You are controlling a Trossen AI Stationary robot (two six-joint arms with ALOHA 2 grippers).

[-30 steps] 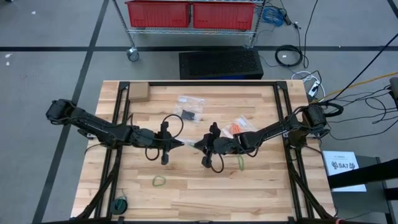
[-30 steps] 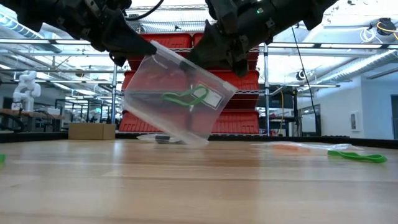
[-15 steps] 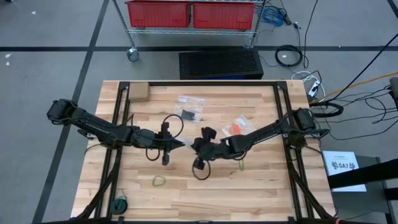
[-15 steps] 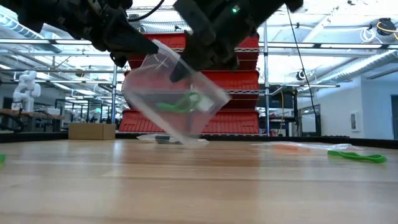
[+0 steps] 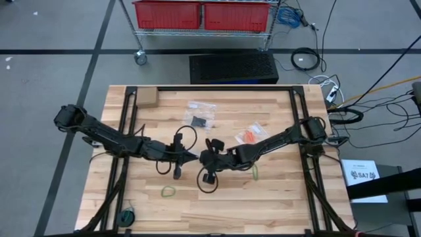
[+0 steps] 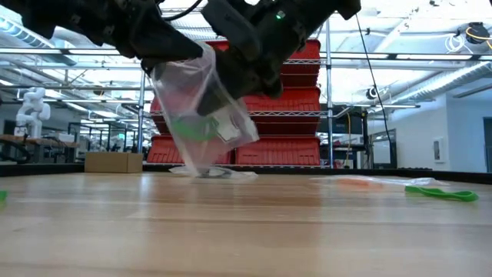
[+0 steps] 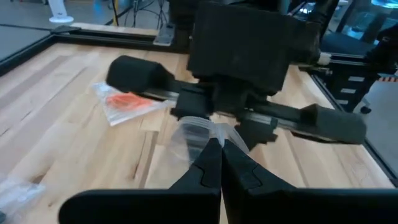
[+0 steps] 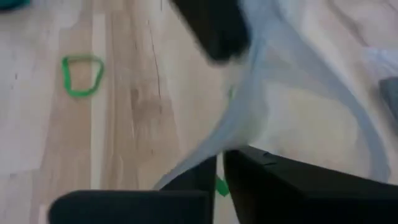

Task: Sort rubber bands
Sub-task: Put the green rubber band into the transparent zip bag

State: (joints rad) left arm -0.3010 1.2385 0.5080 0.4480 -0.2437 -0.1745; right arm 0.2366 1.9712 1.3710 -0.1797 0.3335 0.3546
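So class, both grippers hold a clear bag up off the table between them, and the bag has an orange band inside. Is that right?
Not quite. Only the left gripper pinches the clear bag above the table, and the band inside is green, not orange. The low view shows it.

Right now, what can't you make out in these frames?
- How many green bands are in the clear bag: low view, motion blur and crumpled plastic.
- Bag from the high view: hidden between the left gripper and right gripper.
- Contents of the far bag: high view, too small.
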